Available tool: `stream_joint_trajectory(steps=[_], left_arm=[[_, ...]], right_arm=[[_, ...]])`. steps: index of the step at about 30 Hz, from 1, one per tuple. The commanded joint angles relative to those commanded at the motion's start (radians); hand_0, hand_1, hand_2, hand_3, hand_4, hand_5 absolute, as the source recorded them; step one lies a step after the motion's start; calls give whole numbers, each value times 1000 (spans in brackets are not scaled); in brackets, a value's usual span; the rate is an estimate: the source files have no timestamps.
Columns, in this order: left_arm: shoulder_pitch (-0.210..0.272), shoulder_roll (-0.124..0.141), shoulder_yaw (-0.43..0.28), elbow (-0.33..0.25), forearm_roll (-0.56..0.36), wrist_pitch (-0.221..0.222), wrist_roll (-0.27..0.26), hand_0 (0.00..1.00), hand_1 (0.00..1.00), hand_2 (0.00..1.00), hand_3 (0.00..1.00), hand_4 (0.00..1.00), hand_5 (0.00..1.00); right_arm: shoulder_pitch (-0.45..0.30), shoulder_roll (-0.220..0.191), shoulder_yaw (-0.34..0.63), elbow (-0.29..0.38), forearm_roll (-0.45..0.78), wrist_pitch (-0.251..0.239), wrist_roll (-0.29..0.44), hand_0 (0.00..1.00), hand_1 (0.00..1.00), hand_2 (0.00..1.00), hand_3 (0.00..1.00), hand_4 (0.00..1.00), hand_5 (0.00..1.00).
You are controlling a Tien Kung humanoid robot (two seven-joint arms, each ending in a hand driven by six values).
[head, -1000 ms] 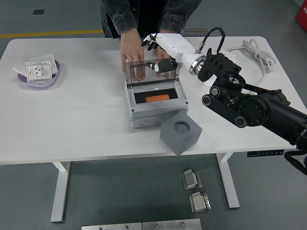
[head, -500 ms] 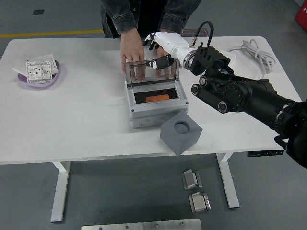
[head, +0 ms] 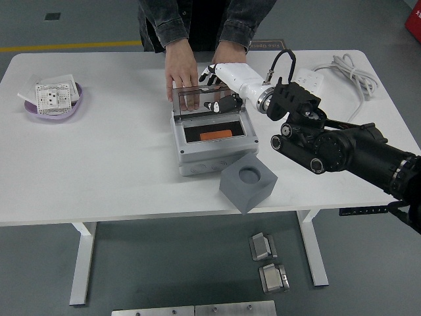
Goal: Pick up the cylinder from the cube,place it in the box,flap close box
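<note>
The white table [head: 99,164] carries everything, with a person standing at its far edge. The robot's right arm reaches in from the right edge toward the far middle. The grey box [head: 214,141] sits at the table's centre, its clear lid [head: 207,99] standing upright at the back. The grey cube [head: 248,182] lies just beside the box's near right corner, its round socket empty. Inside the box an orange piece, most likely the cylinder [head: 215,135], lies flat, so the placing looks done and the closing step is in hand. The person's hands [head: 183,76] rest flat just behind the lid. The right hand [head: 220,82] sits at the lid's top right edge, fingers loosely curled against it, gripping nothing that I can tell. Next the hand needs to push the lid forward and down until it shuts.

At the far left edge sits a purple dish [head: 56,105]; a white cable [head: 345,72] lies at the far right corner.
</note>
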Motion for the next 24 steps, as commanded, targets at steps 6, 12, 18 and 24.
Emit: stream_joint_trajectory(steps=[6,12,18,24], left_arm=[[2,-2,-39,-9,36,1,0,698,684,509,752,755,342],[6,-6,-61,-13,55,2,-1,698,684,509,752,757,341],[11,-7,-62,-12,56,2,0,698,684,509,752,756,339],[13,-10,-62,-12,55,2,1,698,684,509,751,756,338]], right_arm=[[-54,-48,6,123,-63,-3,4,651,653,680,749,766,208],[-101,-86,26,221,-127,2,-14,644,653,678,746,759,214],[-143,-127,71,334,-208,23,-47,645,649,678,750,757,217],[-169,-145,112,392,-247,45,-70,645,650,681,763,758,217]])
